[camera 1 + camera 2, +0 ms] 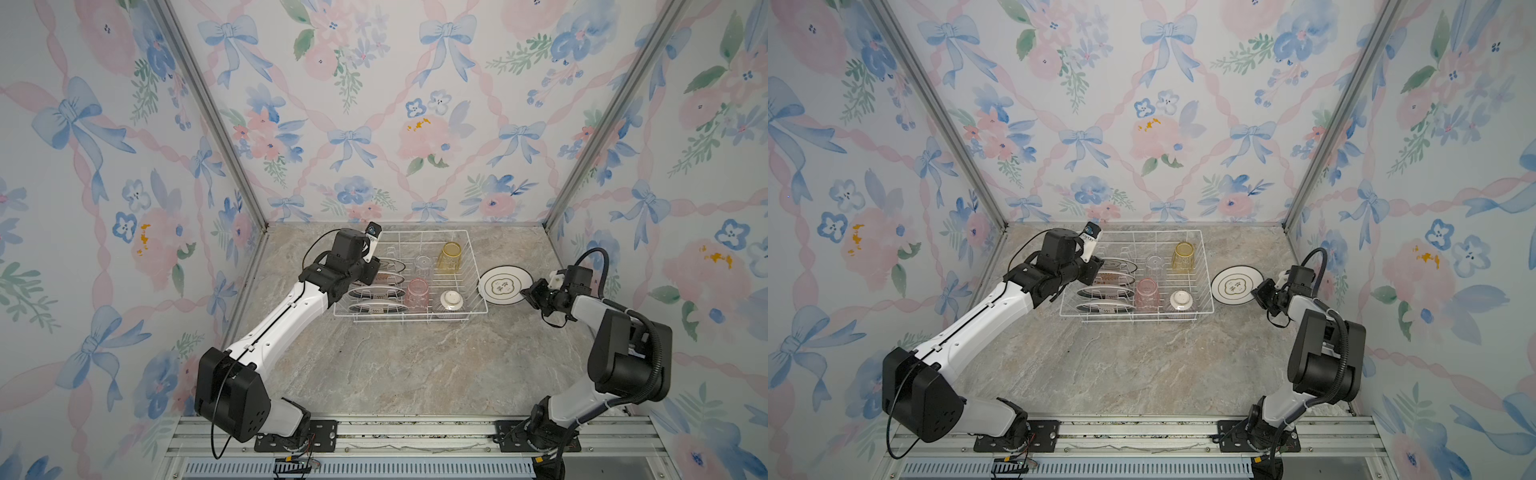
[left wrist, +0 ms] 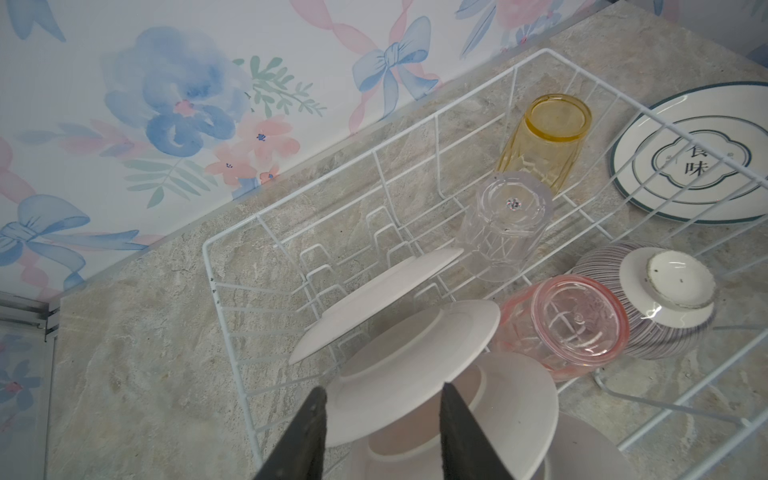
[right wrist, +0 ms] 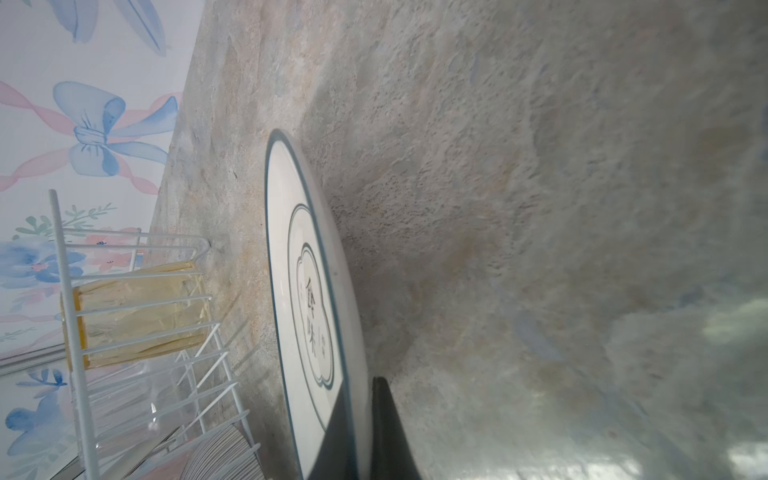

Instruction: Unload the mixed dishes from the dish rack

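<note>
Nearest the arm bases, bare marbled bench (image 1: 415,374). Beyond it, dish rack (image 1: 399,314), with four plates (image 1: 377,307) upright in the prongs on its left side. In the rack's near row, pink tumbler (image 1: 417,293) and striped bowl (image 1: 451,301), both bottom-up.

Level with these but outside the rack, to its right, loose plate (image 1: 505,286), face up. Right gripper (image 1: 531,294) at that plate's right edge in both top views. Closed pinch on the rim, one finger over and one under, visible only from the right wrist (image 3: 359,399).

Slightly farther, left gripper (image 2: 383,388) above the plate row, fingers hidden behind the wrist in both top views. From the left wrist, fingers plainly apart, above the plates; contact impossible to judge. Same view: plain white plate backs, against only dark-rimmed edges from above.

Farther in the rack, clear tumbler (image 1: 423,264), then yellow tumbler (image 1: 450,255), both inverted. Farthest, floral wallpaper (image 1: 374,104).
</note>
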Robot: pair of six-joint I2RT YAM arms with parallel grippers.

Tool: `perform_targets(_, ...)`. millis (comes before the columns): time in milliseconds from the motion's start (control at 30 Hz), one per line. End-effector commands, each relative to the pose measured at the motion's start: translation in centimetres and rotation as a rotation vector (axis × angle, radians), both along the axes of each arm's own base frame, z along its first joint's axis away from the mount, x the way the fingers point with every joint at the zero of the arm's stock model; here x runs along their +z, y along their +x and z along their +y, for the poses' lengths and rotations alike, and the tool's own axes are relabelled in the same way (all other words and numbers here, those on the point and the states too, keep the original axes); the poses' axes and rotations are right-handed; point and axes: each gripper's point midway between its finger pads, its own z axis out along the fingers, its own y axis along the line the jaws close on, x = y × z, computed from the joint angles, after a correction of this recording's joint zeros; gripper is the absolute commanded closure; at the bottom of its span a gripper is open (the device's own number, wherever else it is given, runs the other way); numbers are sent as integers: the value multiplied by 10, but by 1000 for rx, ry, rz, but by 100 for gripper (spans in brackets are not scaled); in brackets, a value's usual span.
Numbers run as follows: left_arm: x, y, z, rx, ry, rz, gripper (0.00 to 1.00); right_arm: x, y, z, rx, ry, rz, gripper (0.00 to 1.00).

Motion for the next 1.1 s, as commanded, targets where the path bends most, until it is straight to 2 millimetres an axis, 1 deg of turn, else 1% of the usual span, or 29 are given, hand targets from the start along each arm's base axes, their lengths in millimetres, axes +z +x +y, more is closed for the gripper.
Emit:
perform_targets(0, 5, 2, -6, -17, -1, 0, 59, -22, -14, -1, 33, -18, 105, 90)
perform_targets(67, 3, 2, -6, -20, 3, 6, 59, -32, -22, -2, 41, -30, 155, 79)
perform_targets(100, 2, 3, -6, -15, 8, 9, 59, -35, -24, -3, 43, -38, 173, 75)
perform_targets(200, -1, 5, -3, 1, 32, 22, 59, -43, -32, -6, 36, -62, 217, 70)
perform_targets(367, -7, 4, 2, 15, 71, 40, 60, -41, -39, -14, 26, -116, 244, 65)
perform_targets(467, -8, 5, 8, 35, 108, 39, 61, -30, -41, -19, 22, -160, 239, 58)
perform_targets(500, -8, 5, 9, 37, 122, 38, 61, -24, -42, -22, 24, -183, 237, 56)
perform_targets(567, -8, 6, 11, 33, 145, 38, 61, -4, -45, -28, 17, -240, 220, 53)
perform_targets(633, -9, 6, 11, 20, 184, 43, 62, 21, -48, -36, 10, -310, 190, 51)
perform_targets(667, -10, 7, 12, 15, 202, 45, 64, 30, -49, -37, 10, -333, 175, 49)
perform_targets(733, -12, 8, 11, -6, 241, 55, 67, 56, -50, -39, 9, -368, 128, 47)
perform_targets(833, -21, 7, 5, -71, 273, 73, 67, 91, -50, -33, 14, -381, 43, 45)
perform_targets(933, -28, 5, -7, -155, 271, 89, 66, 112, -48, -22, 28, -372, -19, 44)
perform_targets(1067, -32, 6, -22, -244, 254, 111, 65, 132, -45, -5, 63, -377, -76, 43)
